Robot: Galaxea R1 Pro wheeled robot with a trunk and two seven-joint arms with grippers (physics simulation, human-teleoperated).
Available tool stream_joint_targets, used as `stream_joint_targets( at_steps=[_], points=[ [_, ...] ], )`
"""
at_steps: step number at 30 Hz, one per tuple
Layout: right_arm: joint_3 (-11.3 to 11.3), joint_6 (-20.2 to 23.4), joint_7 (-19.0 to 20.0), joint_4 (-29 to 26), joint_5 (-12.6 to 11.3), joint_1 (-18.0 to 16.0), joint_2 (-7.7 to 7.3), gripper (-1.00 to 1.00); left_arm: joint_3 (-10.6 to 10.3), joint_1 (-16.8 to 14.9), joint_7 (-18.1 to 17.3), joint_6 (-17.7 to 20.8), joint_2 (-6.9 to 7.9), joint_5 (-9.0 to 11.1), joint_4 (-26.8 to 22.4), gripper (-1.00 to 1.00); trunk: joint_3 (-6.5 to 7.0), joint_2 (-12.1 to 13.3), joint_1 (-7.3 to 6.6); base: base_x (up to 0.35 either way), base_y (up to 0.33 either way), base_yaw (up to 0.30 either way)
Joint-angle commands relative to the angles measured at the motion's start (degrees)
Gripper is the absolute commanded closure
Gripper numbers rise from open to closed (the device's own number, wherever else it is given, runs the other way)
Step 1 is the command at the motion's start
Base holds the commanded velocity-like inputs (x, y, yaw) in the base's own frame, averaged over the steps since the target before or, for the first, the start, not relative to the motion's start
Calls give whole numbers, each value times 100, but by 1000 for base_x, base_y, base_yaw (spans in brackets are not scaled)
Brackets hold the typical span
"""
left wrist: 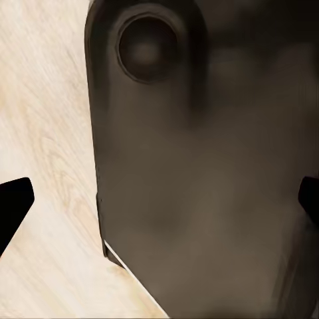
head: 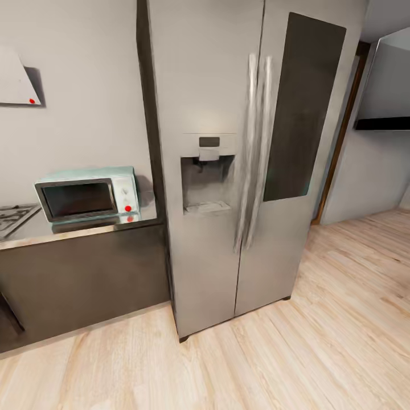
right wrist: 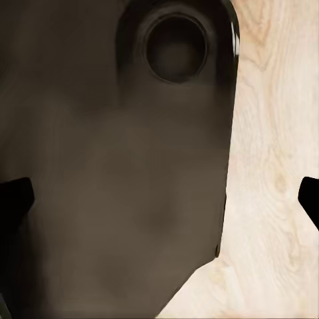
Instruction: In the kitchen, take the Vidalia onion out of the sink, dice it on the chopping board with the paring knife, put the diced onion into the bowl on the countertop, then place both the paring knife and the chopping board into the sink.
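Observation:
The sink, onion, chopping board, paring knife and bowl are all out of view. In the left wrist view my left gripper (left wrist: 159, 203) hangs over the robot's dark base (left wrist: 199, 166) and the wooden floor. Its dark fingertips (left wrist: 12, 207) sit far apart at the picture's edges, open and empty. In the right wrist view my right gripper (right wrist: 161, 199) is likewise open over the dark base (right wrist: 113, 166), with nothing between its fingers.
A tall steel two-door fridge (head: 239, 171) stands straight ahead. To its left a dark counter (head: 85, 228) carries a pale microwave (head: 88, 193) and a hob (head: 14, 216). Light wooden floor (head: 319, 341) stretches rightwards to a doorway (head: 341, 142).

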Motion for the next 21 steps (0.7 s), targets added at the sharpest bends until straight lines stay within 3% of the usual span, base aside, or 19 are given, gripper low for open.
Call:
stream_joint_targets(
  at_steps=[1, 9, 21],
  points=[
    [33, -33, -9, 0, 33, -34, -33, -100, 22, 33, -13, -12, -33, 33, -33, -100, -3, -2, 0, 0, 0, 0],
    [-7, 49, -16, 0, 45, -173, -288, -100, 11, 35, -1, -147, -93, 79, -194, -100, -3, -2, 0, 0, 0, 0],
    [-10, 54, -21, 0, 44, -176, -290, -100, 9, 34, 0, -237, -88, 79, -199, -100, -25, -2, 0, 0, 0, 208]
  ],
)
